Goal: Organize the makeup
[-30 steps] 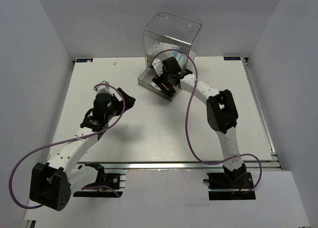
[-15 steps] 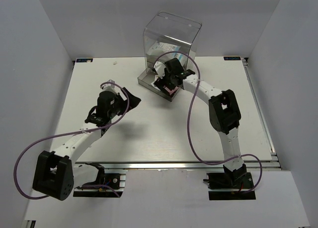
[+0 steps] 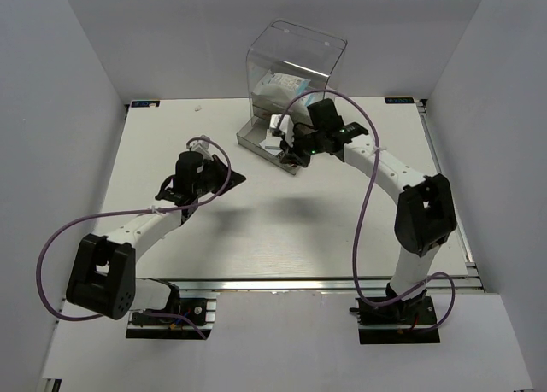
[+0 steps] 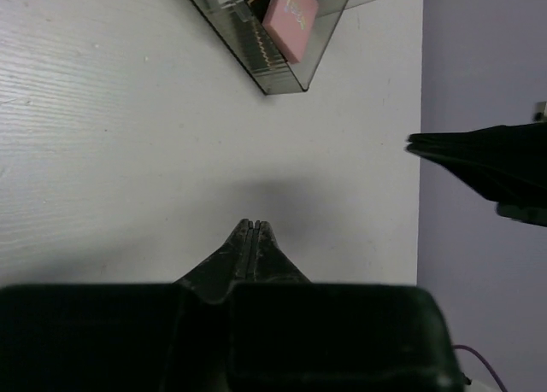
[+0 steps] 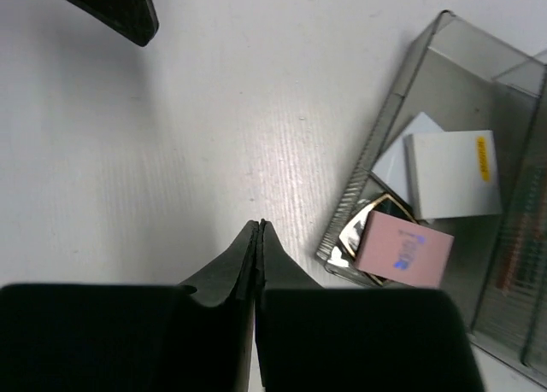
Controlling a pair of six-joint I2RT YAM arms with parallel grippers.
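Since a sec ago the right arm's elbow has swung out toward the right edge and the right hand [image 5: 259, 228] has backed off the drawer tray [image 5: 389, 119]. The left hand [image 4: 254, 228] has crept nearer the tray.

Both hands have fingers pressed together w/ nothing btwn them. The right hand's tip is over bare counter [image 3: 256, 230] just outside the tray's near-left rim. It prob. hovers, but the view is too flat to be sure.

The tray sits mid far edge, pulled out in front of the clear box [image 3: 320, 55]. In the tray's near corner the pink square [image 5: 402, 251] lies on the black gold-rimmed compact [image 5: 361, 225], covering most of it. Next along, a white square w/ yellow label [image 5: 451, 174] overlaps a second white square [image 5: 395, 157]. The clear packet [image 3: 278, 83] w/ white contents is up inside the box.

The left hand is left of the tray and apart from it, w/ open counter btwn the two hands. Bare surface runs across the near half, along the left and right edges and into both near corners.
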